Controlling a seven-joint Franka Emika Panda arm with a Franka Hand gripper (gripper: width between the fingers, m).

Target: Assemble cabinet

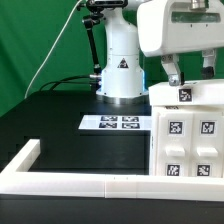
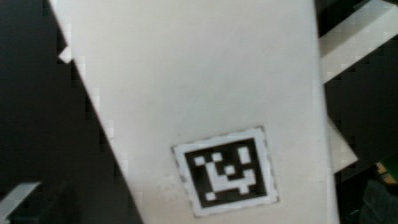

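Hanging gripper [image 1: 189, 74] close over the cabinet [image 1: 190, 135]

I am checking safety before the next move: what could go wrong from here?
1. The gripper hangs close over the cabinet; if it comes down off-centre, a finger may hit the top and shift it.
2. The wrist view is almost filled by one white panel, so alignment is hard to judge there.
3. The jaws are open and hold nothing, so no loose part could slip.
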